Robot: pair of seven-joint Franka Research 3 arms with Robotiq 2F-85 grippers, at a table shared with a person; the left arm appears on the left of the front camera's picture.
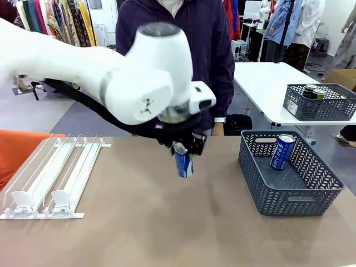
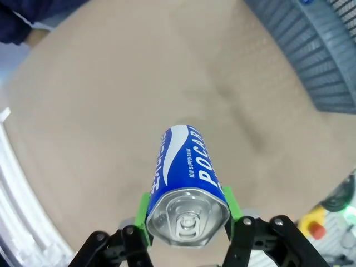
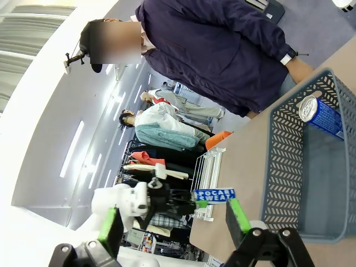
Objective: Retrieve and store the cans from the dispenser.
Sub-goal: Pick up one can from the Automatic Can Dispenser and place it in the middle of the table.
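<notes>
While one blue aluminium can (image 1: pixel 282 151) already leans in the dark grey mesh basket (image 1: pixel 289 197), the left gripper (image 1: pixel 183 149) pinches a second blue can (image 1: pixel 183 161) above the table, the right gripper's (image 3: pixel 173 222) fingers spread, the white railed dispenser (image 1: pixel 50 178) emptied.

- The left arm (image 1: pixel 83 67) is glossy white, built of thick rounded sections, with a grey ring at the joint above the pincer.
- A black cable (image 1: pixel 89 103) runs under it towards the wrist.
- The left pincer (image 1: pixel 183 149) is black; its fingers (image 2: pixel 143 214) carry bright green pads.
- The right pincer (image 3: pixel 172 219) has the same black links and green pads.
- The person (image 1: pixel 183 39) wears a dark navy jacket and a white wristband (image 1: pixel 220 119).
</notes>
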